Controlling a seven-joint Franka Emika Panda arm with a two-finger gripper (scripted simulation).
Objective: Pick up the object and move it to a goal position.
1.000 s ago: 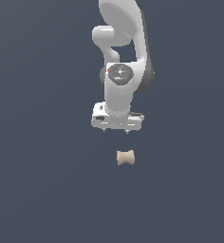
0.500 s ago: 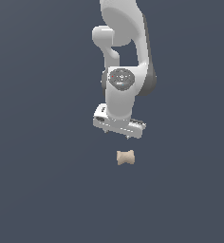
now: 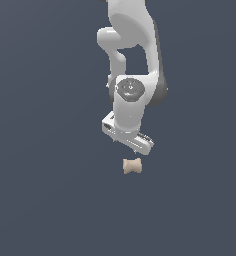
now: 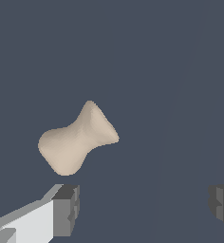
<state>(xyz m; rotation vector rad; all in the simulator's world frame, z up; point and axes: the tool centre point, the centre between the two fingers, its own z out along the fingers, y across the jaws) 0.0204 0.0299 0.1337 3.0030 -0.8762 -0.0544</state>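
The object [image 3: 132,166] is a small beige spool-shaped piece, pinched in the middle, lying on the dark grey floor. It also shows in the wrist view [image 4: 77,138], lying at a slant. My gripper [image 3: 131,144] hangs just above and behind it in the exterior view, its hand turned askew. In the wrist view the gripper [image 4: 144,206] is open, with two dark fingertips [image 4: 69,201] set wide apart. The object lies beyond the fingertips, not between them. The gripper holds nothing.
The white arm [image 3: 132,55] rises behind the gripper to the picture's upper edge. The flat dark grey floor [image 3: 45,200] fills the rest of both views.
The gripper has moved lower and closer to the object, and the hand has turned about its axis. The object has not moved.
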